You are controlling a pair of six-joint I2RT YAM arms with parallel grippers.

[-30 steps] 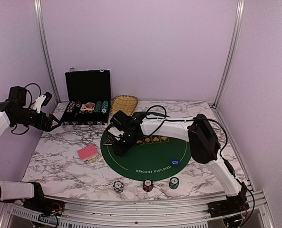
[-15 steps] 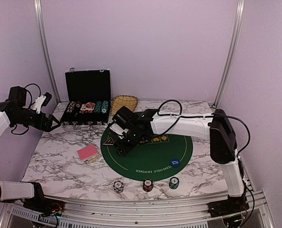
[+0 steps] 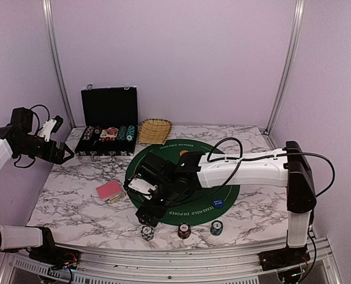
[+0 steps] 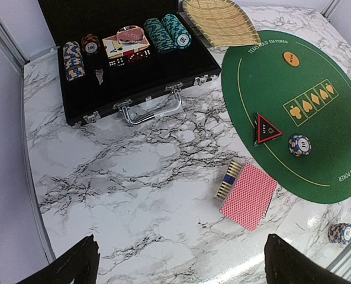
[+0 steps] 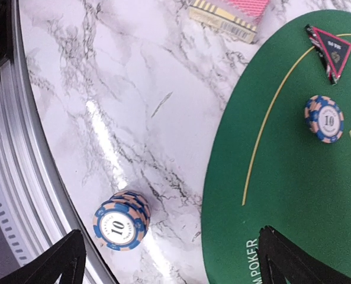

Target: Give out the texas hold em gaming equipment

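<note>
Blue-and-peach striped poker chip stack marked 10 sits on bare marble just off the round green felt mat, about 7 o'clock from its centre in the top view, close to the metal front rail. Right gripper hangs over it, jaws apart, empty. Left gripper gapes too, out at 9 o'clock, well away from the pink-red-backed card deck

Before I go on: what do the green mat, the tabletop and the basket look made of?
Mat: matte, felt-like cloth, with no glare and printed lettering. Tabletop: glossy, white with grey veins and bright glare; marble or a marble-print laminate, cannot tell which. Basket: woven straw or bamboo strips, the weave plainly visible.
</note>
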